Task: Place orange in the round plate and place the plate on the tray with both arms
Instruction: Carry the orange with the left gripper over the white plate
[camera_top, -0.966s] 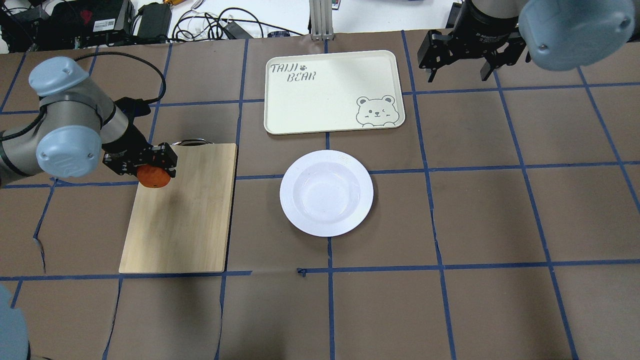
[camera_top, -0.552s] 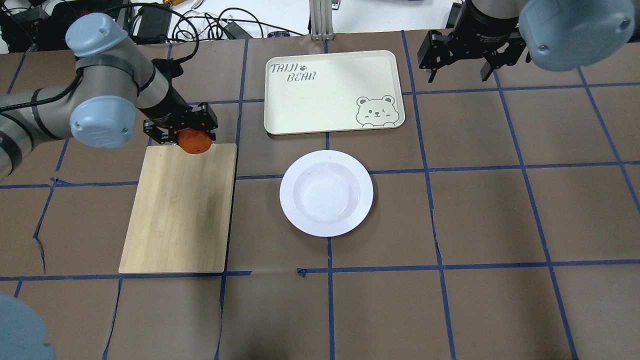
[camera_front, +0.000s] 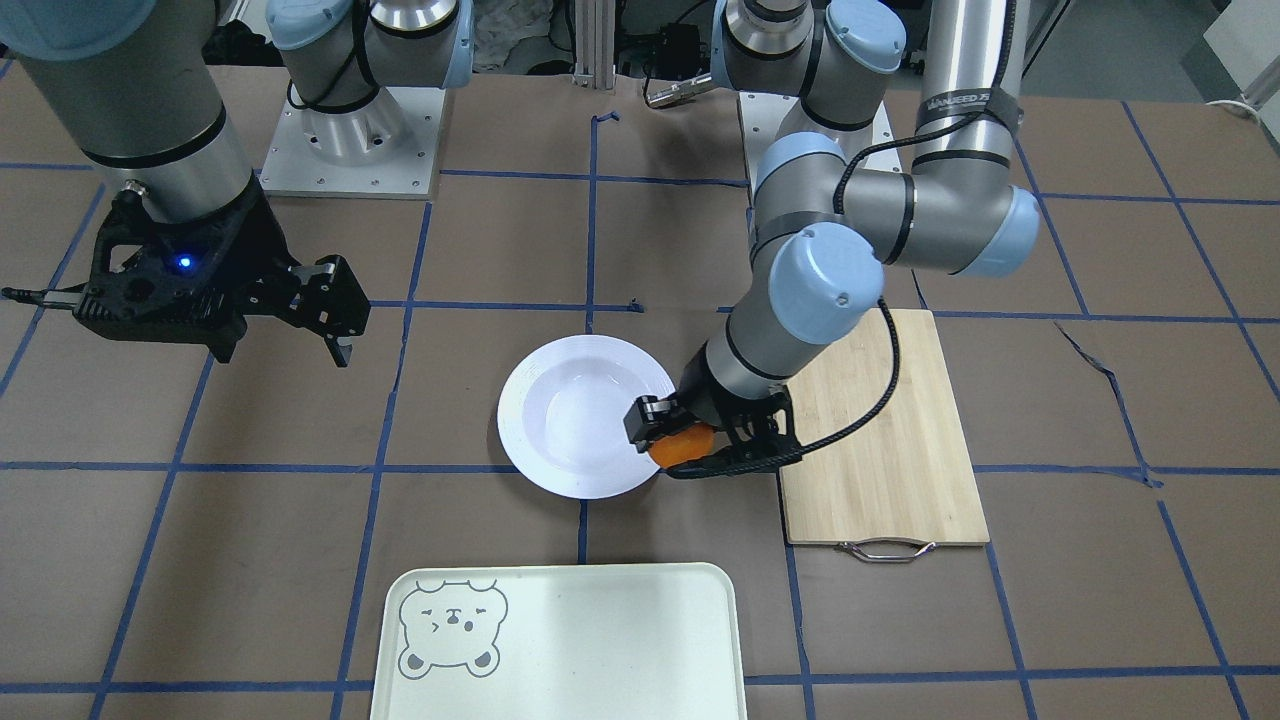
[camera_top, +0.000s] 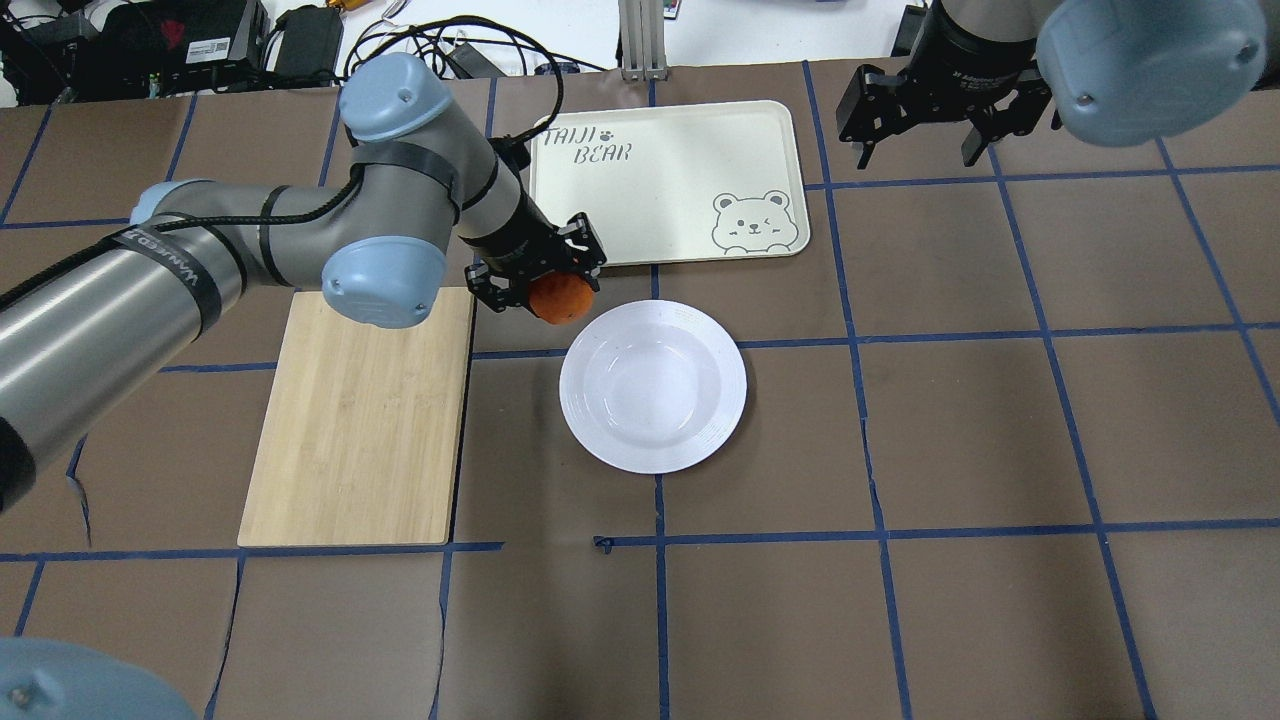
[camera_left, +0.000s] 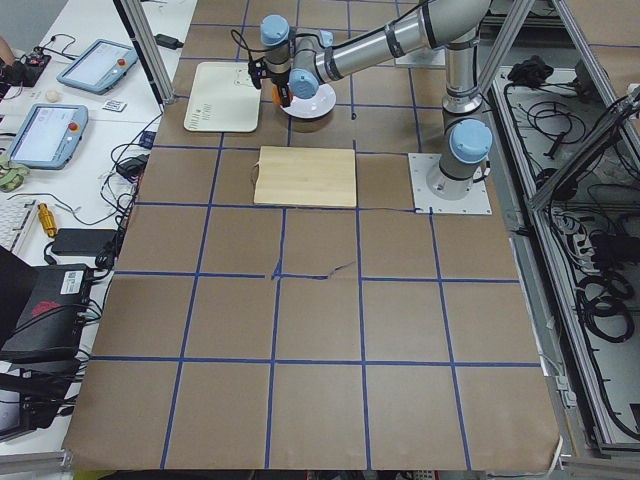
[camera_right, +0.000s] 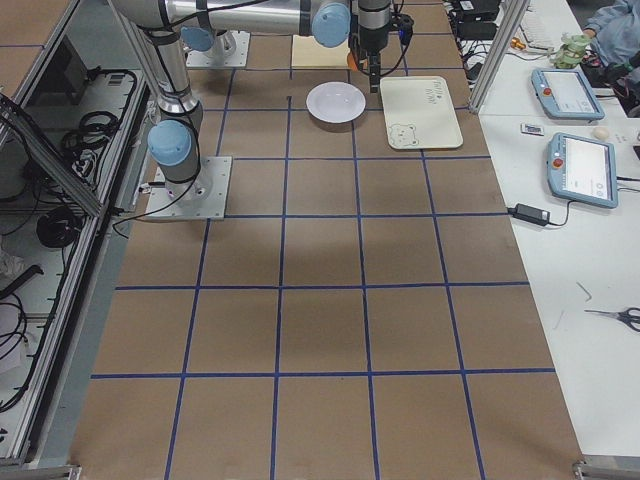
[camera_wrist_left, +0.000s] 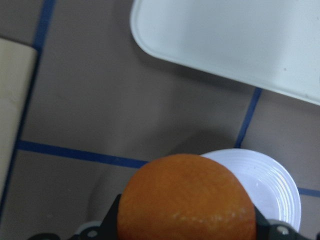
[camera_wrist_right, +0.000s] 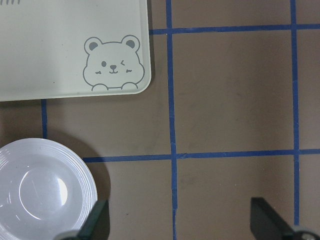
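Note:
The orange (camera_top: 558, 297) is held above the table, with my left gripper (camera_top: 545, 283) shut on it, just beyond the far-left rim of the round plate (camera_top: 653, 386). In the front view the orange (camera_front: 682, 448) overlaps the plate's (camera_front: 580, 415) edge on the board side. The left wrist view shows the orange (camera_wrist_left: 187, 200) close up, with the plate's rim (camera_wrist_left: 275, 185) and a corner of the tray (camera_wrist_left: 235, 35) behind it. The cream tray (camera_top: 665, 185) with its bear face lies beyond the plate. Far right of the tray, my right gripper (camera_top: 915, 140) hangs open and holds nothing.
A bamboo cutting board (camera_top: 360, 420) with a metal handle lies left of the plate, under my left forearm. Brown paper with blue tape lines covers the table. Cables and boxes sit past the far edge.
My left arm has carried the orange off the cutting board, to the right, up to the plate's far-left rim. The right arm has not moved.

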